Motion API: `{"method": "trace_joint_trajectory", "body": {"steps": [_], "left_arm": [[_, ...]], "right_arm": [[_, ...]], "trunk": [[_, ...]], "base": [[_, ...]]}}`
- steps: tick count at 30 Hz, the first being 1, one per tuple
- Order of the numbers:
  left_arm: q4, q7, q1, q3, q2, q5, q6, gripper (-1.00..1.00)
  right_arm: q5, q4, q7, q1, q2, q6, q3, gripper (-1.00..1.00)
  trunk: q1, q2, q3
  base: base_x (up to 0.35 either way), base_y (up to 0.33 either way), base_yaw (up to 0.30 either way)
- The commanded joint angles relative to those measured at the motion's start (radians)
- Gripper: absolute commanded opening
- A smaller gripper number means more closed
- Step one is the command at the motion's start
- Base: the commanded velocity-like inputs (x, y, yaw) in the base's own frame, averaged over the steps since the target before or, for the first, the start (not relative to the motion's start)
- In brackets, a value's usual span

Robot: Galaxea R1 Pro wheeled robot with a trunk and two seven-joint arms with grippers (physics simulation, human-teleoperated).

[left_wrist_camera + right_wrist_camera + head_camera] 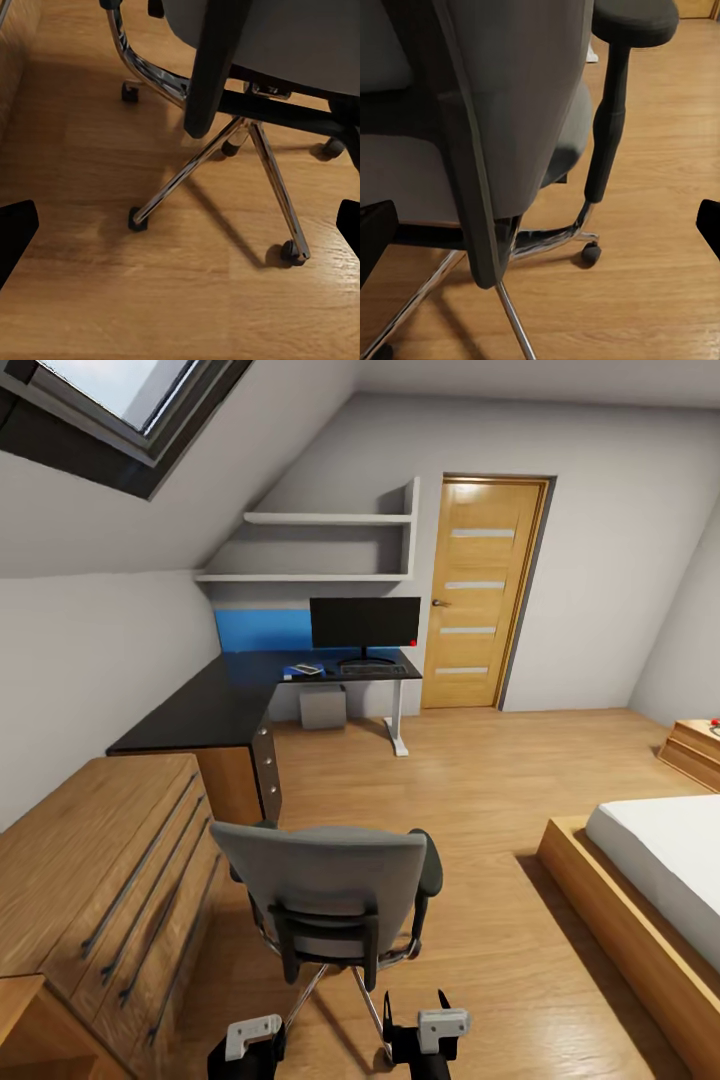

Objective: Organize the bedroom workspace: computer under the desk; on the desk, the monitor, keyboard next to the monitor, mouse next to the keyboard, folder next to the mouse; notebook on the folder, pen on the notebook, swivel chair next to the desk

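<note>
Two open end effectors, swivel chair (335, 890) close ahead

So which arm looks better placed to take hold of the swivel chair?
Probably the right: its end effector sits just behind the swivel chair, close to the armrest. The left end effector faces the chrome base.

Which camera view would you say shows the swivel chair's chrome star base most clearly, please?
The left wrist view: the swivel chair's chrome base spreads its spokes over the wooden floor, casters at the tips. The right wrist view catches two spokes and one caster behind the backrest; the head view shows just a few spokes under the seat.
</note>
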Motion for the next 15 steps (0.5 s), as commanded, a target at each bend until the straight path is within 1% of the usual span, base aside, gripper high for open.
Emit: {"method": "trace_joint_trajectory", "body": {"steps": [1,15], "left_arm": [[0.001,0.001,-0.001,0.004,-0.001,-0.003,-0.003,1.00],[0.001,0.000,-0.001,0.004,0.001,-0.003,-0.005,1.00]], "right_arm": [[-0.010,0.001,-0.003,-0.001,0.000,-0.005,0.009,1.00],[-0.010,0.004,-0.002,-0.001,0.000,-0.004,0.010,1.00]], "trunk": [[0.004,-0.008,-0.004],[0.058,-0.106,-0.048]], "base": [[0.000,0.000,0.000],[0.000,0.000,0.000]]}}
